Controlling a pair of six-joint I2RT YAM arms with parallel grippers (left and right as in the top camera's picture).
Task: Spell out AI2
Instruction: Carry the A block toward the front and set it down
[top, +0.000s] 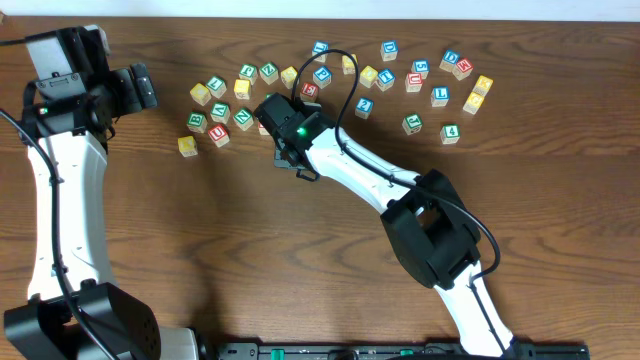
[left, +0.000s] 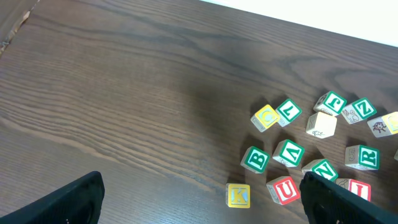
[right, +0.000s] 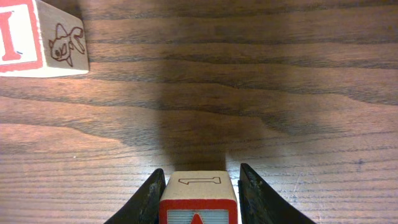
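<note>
Fingers of the right gripper (right: 200, 179) flank a red-bordered cube (right: 199, 186), apparently the A, low at the counter (right: 261, 81); whether they clamp it cannot be told. Placing A near the I cube (right: 22, 37) seems the step; next, a clean release beside it.

We see a dark brown wooden desk (top: 560, 200) with a long, clear grain and a smooth, low-sheen finish. The small wooden cube with a red-framed face (right: 198, 194) has a pale, bare, matt top bearing a fine dark line drawing. The small wooden cube with a red "I" (right: 37, 37) shows the same raw wood side, printed with a fish. The right gripper (right: 200, 177) has black, matt, plastic-looking fingers (right: 146, 202). The white arm shell (top: 350, 165) looks smooth and slightly glossy.
</note>
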